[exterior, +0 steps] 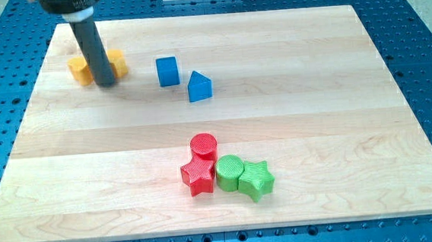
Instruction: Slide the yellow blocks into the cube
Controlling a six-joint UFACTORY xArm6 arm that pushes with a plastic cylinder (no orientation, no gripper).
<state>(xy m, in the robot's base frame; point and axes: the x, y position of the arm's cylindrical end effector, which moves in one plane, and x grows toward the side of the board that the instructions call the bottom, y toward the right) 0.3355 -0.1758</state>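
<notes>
Two yellow blocks sit near the view's top left: one [80, 70] left of my rod and one [117, 62] right of it, both partly hidden, shapes unclear. My tip [107, 83] rests on the board between them, at their lower edge. The blue cube [167, 71] stands to the right of the yellow blocks, about a block's width from the nearer one. A blue triangular block [199, 86] lies just right of and below the cube.
A red cylinder [203, 145], a red star [198, 176], a green cylinder [229, 171] and a green star [256, 180] cluster at the view's lower middle. The wooden board [336, 90] lies on a blue perforated table.
</notes>
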